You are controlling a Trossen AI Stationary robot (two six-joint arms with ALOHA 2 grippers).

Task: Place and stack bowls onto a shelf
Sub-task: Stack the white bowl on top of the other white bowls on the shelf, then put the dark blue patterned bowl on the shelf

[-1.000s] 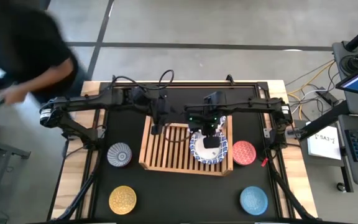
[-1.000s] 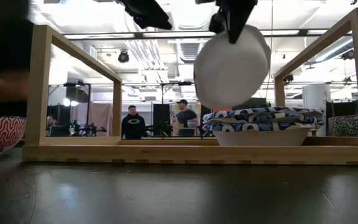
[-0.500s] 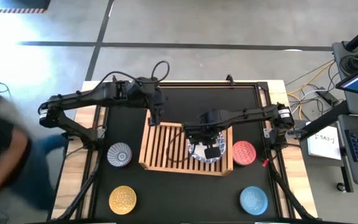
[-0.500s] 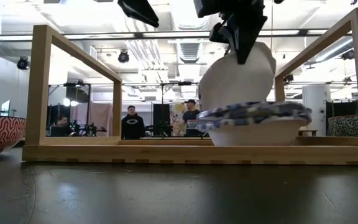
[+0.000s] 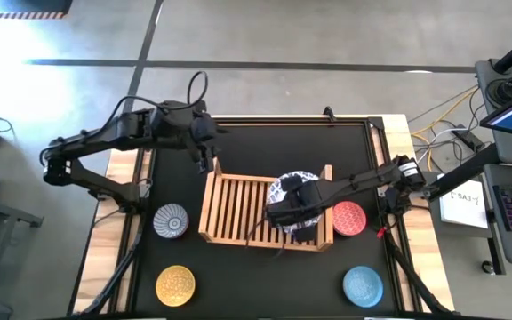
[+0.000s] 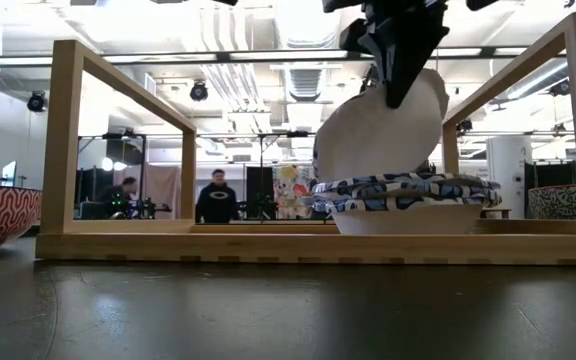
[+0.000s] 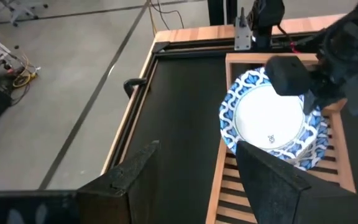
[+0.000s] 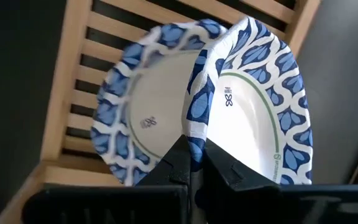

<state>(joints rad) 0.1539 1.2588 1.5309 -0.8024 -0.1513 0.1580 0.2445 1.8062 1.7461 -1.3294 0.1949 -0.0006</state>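
My right gripper (image 5: 296,209) (image 8: 194,165) is shut on a white bowl with a blue patterned rim (image 6: 378,125) (image 8: 257,106), tilted steeply over the stack of like bowls (image 6: 408,200) (image 8: 145,112). The stack sits on the slats in the right part of the wooden shelf (image 5: 234,213). The held bowl's lower edge dips behind the stack's rim in the low view. My left gripper (image 5: 210,164) (image 7: 197,180) is open above the shelf's far left corner. The grey-blue (image 5: 171,220), yellow (image 5: 175,285), red (image 5: 348,218) and light blue (image 5: 363,285) small bowls rest on the mat. My right gripper pinches the held bowl's blue rim (image 8: 196,134), one finger on the inner face and one on the outer. The fingers (image 6: 400,60) come from above, pointing down. The bowl hangs tilted below them; whether its lower edge touches the stack, I cannot tell.
The shelf's left part is bare slats (image 5: 229,209), with raised side walls (image 6: 68,140) around. The four small bowls stand on the black mat to the left, right and near side of the shelf. People show in the room beyond the table (image 6: 215,195).
My right gripper has come down and toward the near edge with the bowl, which hung clear above the stack and now dips behind the stack's rim, still tilted. My left arm has drawn back toward the far left. A person at the table's left has gone.
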